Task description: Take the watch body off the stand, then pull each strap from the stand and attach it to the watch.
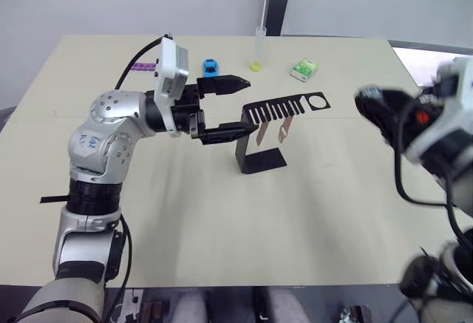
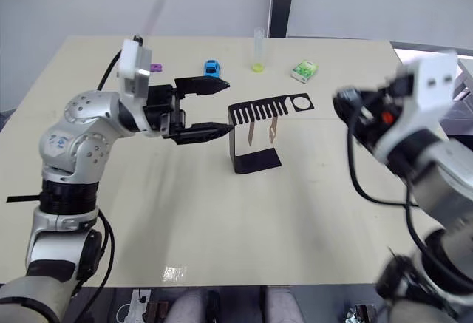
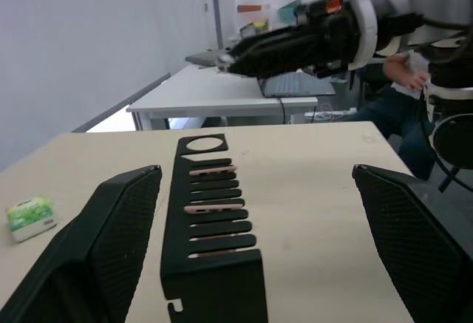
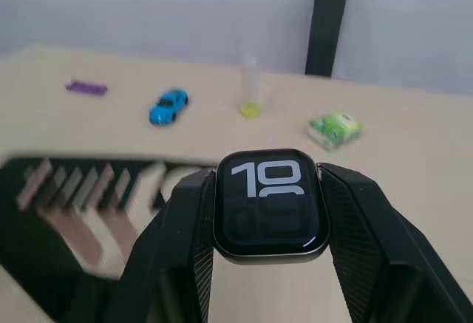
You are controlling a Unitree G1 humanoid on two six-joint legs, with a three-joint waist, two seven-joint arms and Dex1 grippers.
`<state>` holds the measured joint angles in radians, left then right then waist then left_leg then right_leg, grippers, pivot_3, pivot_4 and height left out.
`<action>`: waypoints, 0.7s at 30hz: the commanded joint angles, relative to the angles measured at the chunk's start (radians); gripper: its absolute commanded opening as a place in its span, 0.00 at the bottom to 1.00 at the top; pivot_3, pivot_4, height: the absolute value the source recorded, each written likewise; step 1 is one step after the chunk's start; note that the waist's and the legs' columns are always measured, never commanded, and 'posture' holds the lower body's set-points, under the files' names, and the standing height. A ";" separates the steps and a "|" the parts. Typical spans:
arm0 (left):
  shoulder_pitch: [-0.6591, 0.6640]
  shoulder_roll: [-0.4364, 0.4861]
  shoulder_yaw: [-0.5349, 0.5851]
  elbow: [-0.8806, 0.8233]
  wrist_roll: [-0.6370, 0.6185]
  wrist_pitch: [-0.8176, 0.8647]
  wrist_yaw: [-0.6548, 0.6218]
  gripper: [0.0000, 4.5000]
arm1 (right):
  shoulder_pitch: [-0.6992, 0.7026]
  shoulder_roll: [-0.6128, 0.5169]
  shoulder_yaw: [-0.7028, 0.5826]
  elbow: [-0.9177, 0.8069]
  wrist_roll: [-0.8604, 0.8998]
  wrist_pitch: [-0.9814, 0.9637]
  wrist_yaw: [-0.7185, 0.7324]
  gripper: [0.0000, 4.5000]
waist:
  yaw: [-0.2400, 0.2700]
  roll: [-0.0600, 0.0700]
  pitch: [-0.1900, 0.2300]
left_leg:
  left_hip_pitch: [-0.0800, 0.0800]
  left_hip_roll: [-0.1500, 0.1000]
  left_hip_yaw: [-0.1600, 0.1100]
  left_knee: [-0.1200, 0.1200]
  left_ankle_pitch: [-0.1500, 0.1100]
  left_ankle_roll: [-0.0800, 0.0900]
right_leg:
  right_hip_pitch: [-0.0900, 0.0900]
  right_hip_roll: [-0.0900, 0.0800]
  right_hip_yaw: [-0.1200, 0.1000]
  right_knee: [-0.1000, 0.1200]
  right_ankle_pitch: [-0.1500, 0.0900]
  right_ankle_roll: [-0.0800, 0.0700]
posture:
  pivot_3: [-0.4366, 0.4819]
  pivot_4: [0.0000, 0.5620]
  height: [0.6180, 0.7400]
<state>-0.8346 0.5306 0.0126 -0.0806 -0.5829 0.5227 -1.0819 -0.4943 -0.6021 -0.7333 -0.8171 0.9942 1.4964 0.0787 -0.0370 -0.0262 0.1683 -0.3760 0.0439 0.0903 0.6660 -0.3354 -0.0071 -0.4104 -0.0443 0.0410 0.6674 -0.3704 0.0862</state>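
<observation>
The black stand (image 1: pixel 263 160) rests mid-table, its slotted top arm (image 1: pixel 284 106) pointing right. Two pale pink straps (image 1: pixel 261 132) (image 1: pixel 284 128) hang from the slots; the left wrist view shows them as thin edges (image 3: pixel 211 169). My left gripper (image 1: pixel 240 105) is open just left of the stand's upright, with one finger above the top arm's level and one below. My right gripper (image 4: pixel 267 177) is raised to the right of the stand and shut on the watch body (image 4: pixel 270 212), a small square case with a black screen and light digits, held by its two sides.
Along the table's far side lie a purple perforated strip (image 1: pixel 144 66), a blue toy car (image 1: pixel 211 66), a clear tube with a yellow bottom (image 1: pixel 259 49) and a green-and-white packet (image 1: pixel 304 69). A person (image 3: pixel 403 79) sits at desks beyond the table.
</observation>
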 commanded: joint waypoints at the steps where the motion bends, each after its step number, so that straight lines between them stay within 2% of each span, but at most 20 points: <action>1: 0.036 0.027 -0.024 -0.075 -0.002 -0.020 -0.046 1.00 | 0.239 -0.014 -0.142 -0.048 0.020 -0.106 0.118 0.36 | 0.002 0.000 0.000 | 0.001 0.000 0.001 -0.001 0.000 0.000 | 0.000 0.001 0.001 0.000 0.000 0.000 | 0.48 0.27 1.00; 3: 0.057 0.036 -0.034 -0.099 -0.015 -0.008 -0.061 1.00 | 0.431 -0.019 -0.104 -0.069 -0.064 -0.210 0.176 0.36 | 0.002 0.000 0.000 | 0.001 0.001 0.002 -0.002 0.000 -0.001 | 0.000 0.002 0.002 -0.001 0.000 0.000 | 0.48 0.27 1.00; 5: 0.083 0.047 -0.048 -0.124 -0.022 0.001 -0.081 1.00 | 0.583 -0.030 -0.014 -0.074 -0.170 -0.339 0.224 0.36 | 0.000 0.000 0.000 | 0.002 0.001 0.003 -0.001 0.001 -0.001 | 0.000 0.003 0.003 -0.004 0.000 0.000 | 0.48 0.27 1.00; 7: 0.115 0.061 -0.063 -0.146 -0.019 0.001 -0.102 1.00 | 0.666 -0.013 0.077 -0.052 -0.252 -0.456 0.250 0.36 | -0.005 0.000 0.000 | 0.005 0.000 0.005 0.000 0.002 -0.001 | 0.002 0.003 0.006 -0.004 0.001 0.002 | 0.48 0.27 1.00; 12: 0.200 0.078 -0.109 -0.180 0.012 -0.023 -0.122 1.00 | 0.685 0.069 0.235 0.104 -0.399 -0.679 0.247 0.36 | -0.014 0.000 0.000 | 0.010 0.000 0.004 -0.001 0.005 -0.001 | 0.008 0.004 0.007 -0.007 0.006 0.002 | 0.48 0.27 1.00; 21: 0.290 0.083 -0.164 -0.197 0.072 -0.084 -0.120 1.00 | 0.652 0.108 0.329 0.329 -0.503 -0.872 0.272 0.36 | 0.003 0.000 0.000 | 0.006 0.000 0.005 -0.001 0.004 0.000 | 0.004 0.004 0.007 -0.008 0.006 0.002 | 0.48 0.27 1.00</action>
<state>-0.5376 0.6122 -0.1556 -0.2327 -0.5105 0.4587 -1.2005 0.1616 -0.4946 -0.3968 -0.4863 0.5012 0.6592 0.3254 -0.0335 -0.0258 0.1684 -0.3697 0.0441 0.0953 0.6657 -0.3310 -0.0075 -0.4067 -0.0405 0.0485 0.6603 -0.3640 0.0879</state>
